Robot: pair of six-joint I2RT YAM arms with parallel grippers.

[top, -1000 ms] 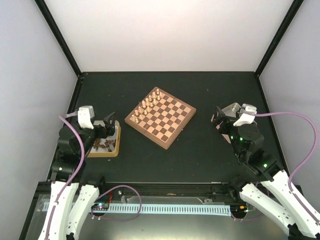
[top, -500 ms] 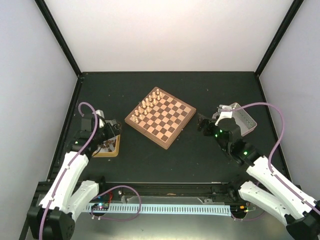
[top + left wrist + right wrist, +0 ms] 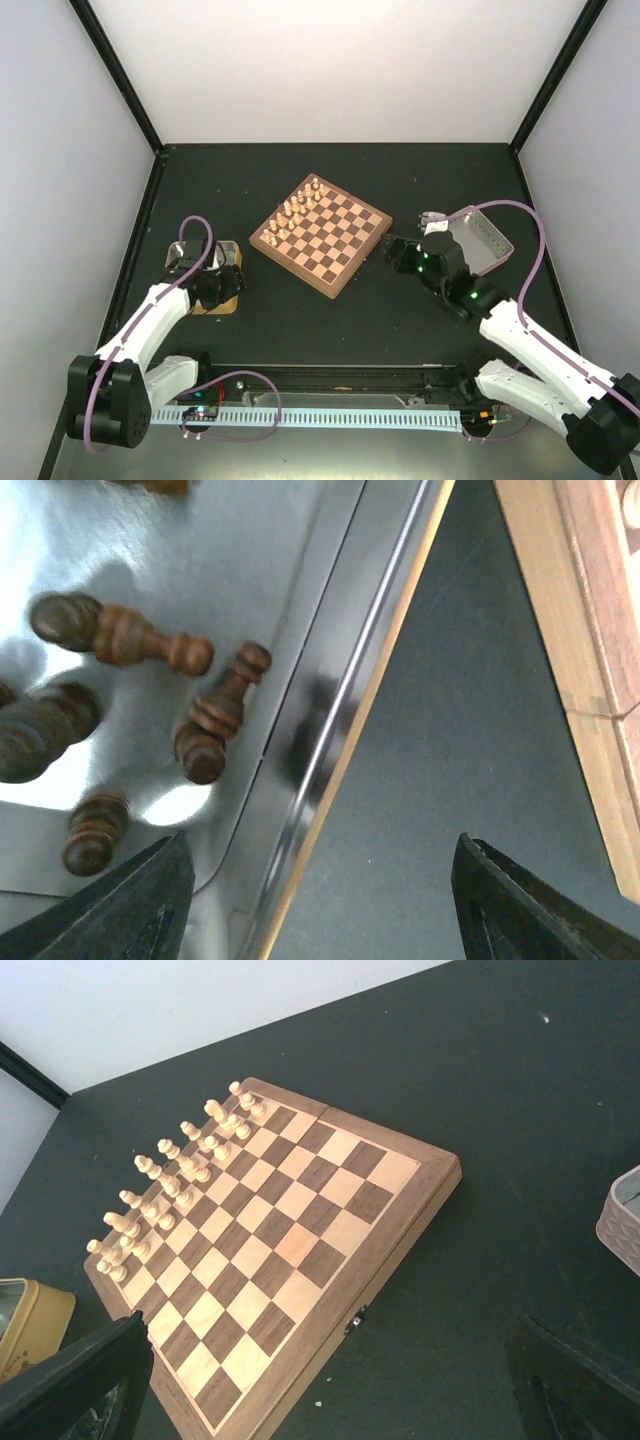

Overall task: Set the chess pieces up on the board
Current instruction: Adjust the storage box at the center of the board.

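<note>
Board (image 3: 290,1250) on dark table (image 3: 520,1110), cream chessmen (image 3: 175,1175) in 2 rows

Before me lies a dark matte surface (image 3: 400,180). Three things rest directly on it, each apart from the others. The wooden board (image 3: 338,247) sits near the middle, turned at an angle. A shallow metal tray (image 3: 320,710) lies to my left, and a pale tray (image 3: 493,238) to my right of the board.

Top external: overhead, above the board (image 3: 320,235).
Left wrist: close, left of it.
Right wrist: right, facing it.
Shared: the board.
</note>
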